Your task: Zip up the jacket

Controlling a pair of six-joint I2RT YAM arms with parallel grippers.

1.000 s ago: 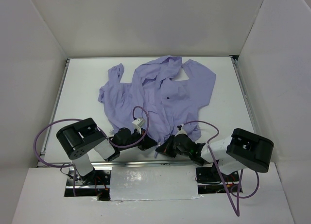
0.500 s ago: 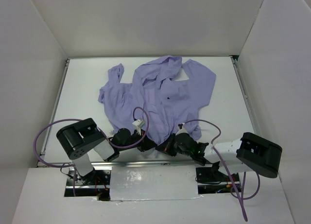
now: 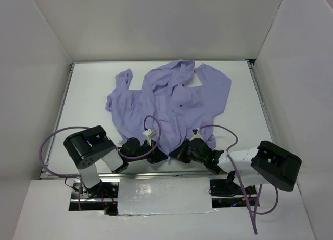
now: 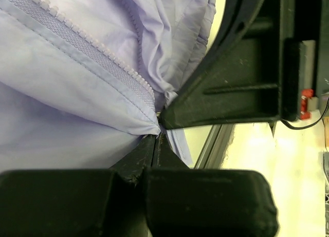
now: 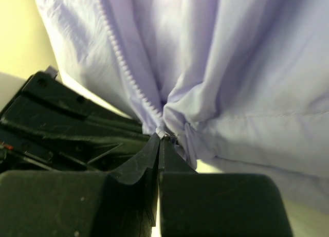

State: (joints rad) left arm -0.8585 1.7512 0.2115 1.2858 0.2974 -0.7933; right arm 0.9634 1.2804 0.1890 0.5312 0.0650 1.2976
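White desk (image 3: 88, 94), white walls (image 3: 156, 21) on three sides. Jacket (image 3: 171, 102) crumpled mid-desk, hem (image 4: 131, 125) at near edge. Left end effector (image 4: 157, 137) and right end effector (image 5: 160, 139) both pinched closed on hem beside zipper (image 4: 92, 62).

Black left tool (image 4: 157, 138), black right tool (image 5: 159, 140), white-and-black arms (image 3: 105, 161), purple cables (image 3: 42, 154).

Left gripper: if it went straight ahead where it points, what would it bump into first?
The left gripper is shut on the jacket, so fabric comes first. Just beyond sits the right gripper, nearly tip to tip, probably next.
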